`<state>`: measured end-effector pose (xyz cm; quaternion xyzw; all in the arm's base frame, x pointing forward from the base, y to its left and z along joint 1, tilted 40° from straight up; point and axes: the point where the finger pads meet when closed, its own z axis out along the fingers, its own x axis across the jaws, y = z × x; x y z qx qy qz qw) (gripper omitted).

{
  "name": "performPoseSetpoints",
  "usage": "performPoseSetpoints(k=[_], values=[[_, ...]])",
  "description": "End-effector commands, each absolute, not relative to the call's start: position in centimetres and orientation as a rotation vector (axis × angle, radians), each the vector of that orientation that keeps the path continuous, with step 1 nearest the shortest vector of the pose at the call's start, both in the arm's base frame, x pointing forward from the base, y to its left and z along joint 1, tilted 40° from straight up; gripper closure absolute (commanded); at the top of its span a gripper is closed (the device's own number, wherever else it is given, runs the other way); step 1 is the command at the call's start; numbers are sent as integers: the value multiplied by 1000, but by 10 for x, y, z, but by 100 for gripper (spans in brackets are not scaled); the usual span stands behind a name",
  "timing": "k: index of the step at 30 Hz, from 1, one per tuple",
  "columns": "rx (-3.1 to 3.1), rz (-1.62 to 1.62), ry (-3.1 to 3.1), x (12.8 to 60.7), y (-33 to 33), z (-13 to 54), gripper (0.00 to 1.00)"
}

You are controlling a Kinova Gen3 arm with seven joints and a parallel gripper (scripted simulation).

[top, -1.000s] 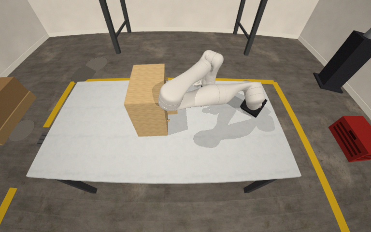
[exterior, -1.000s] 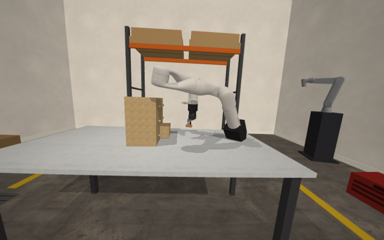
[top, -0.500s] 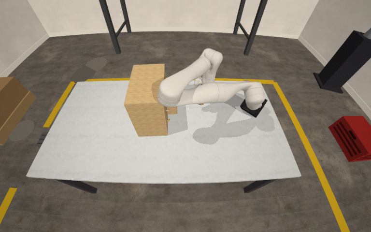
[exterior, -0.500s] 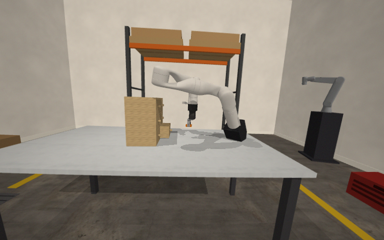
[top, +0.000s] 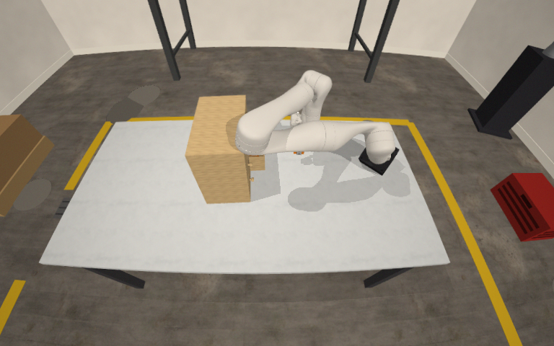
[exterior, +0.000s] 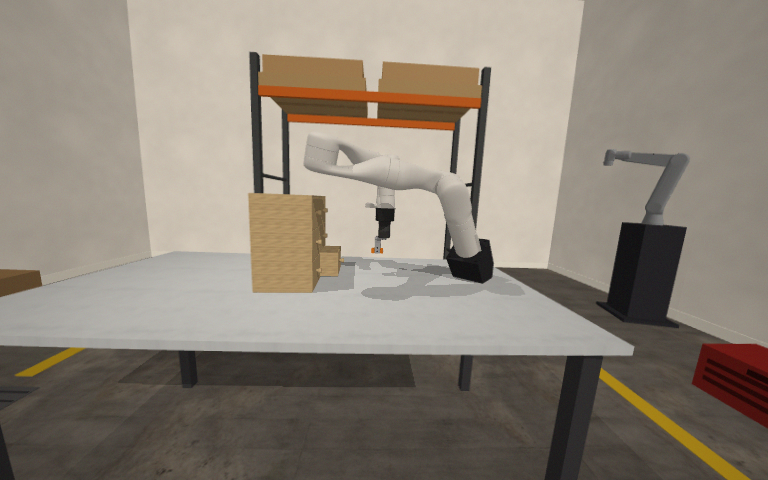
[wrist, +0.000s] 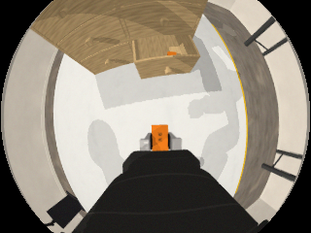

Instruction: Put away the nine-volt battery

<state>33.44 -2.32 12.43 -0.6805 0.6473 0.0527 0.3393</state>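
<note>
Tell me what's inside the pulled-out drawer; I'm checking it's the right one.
A small orange item lies in the open drawer, too small to identify. The chest hides the drawer's rear part.

Overhead, front and wrist views, shared chest [top: 220, 146]

White table [exterior: 169, 316] — chest [exterior: 283, 249], arm base [exterior: 481, 271]
</note>
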Motion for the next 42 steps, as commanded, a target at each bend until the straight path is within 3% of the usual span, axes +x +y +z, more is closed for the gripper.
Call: performPoseSetpoints(k=[1, 42], values=[[-1779, 128, 1678, 335, -27, 123, 49], [-1880, 72, 1560, 338, -36, 119, 49]])
